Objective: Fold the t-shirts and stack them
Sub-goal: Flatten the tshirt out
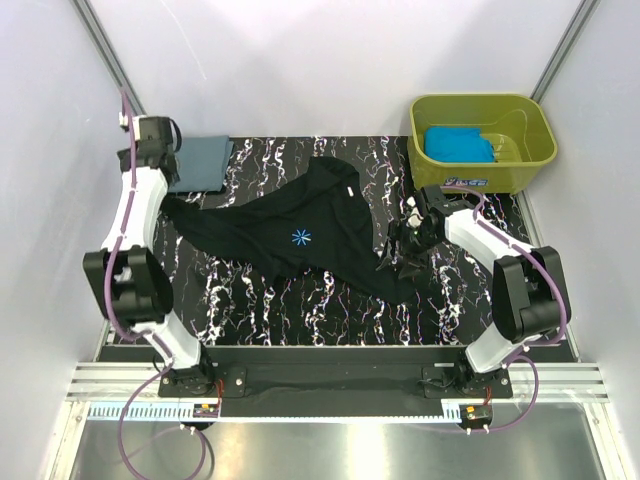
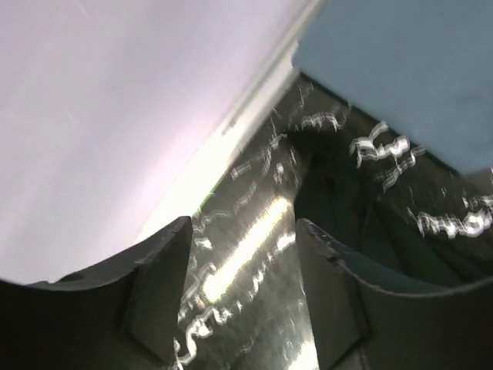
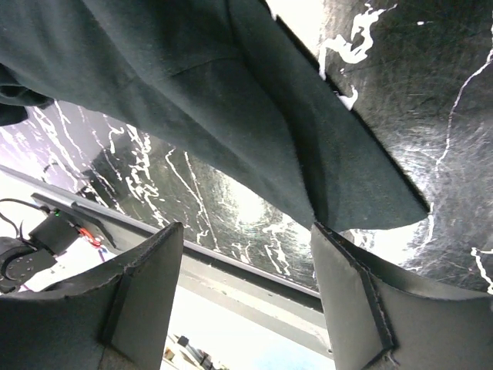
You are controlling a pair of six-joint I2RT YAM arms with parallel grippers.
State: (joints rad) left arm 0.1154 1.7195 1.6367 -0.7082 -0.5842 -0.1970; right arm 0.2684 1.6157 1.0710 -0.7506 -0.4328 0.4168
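Observation:
The large black t-shirt (image 1: 300, 235) lies crumpled and spread across the middle of the table, a small blue star print on it. The slate grey-blue t-shirt (image 1: 200, 162) lies folded flat at the back left. The turquoise t-shirt (image 1: 458, 143) sits bunched in the olive tub. My left gripper (image 1: 163, 178) is open and empty over the table by the black shirt's left end (image 2: 362, 208), with the grey-blue shirt (image 2: 400, 69) just beyond. My right gripper (image 1: 403, 250) is open at the black shirt's right end; a cloth corner (image 3: 231, 100) hangs just ahead of the fingertips, not clamped.
The olive-green tub (image 1: 540, 150) stands at the back right. White walls close in the left, back and right sides. The left wall (image 2: 115, 116) is close beside my left gripper (image 2: 243, 254). The table's near rail (image 3: 254, 285) shows behind my right gripper (image 3: 246, 254).

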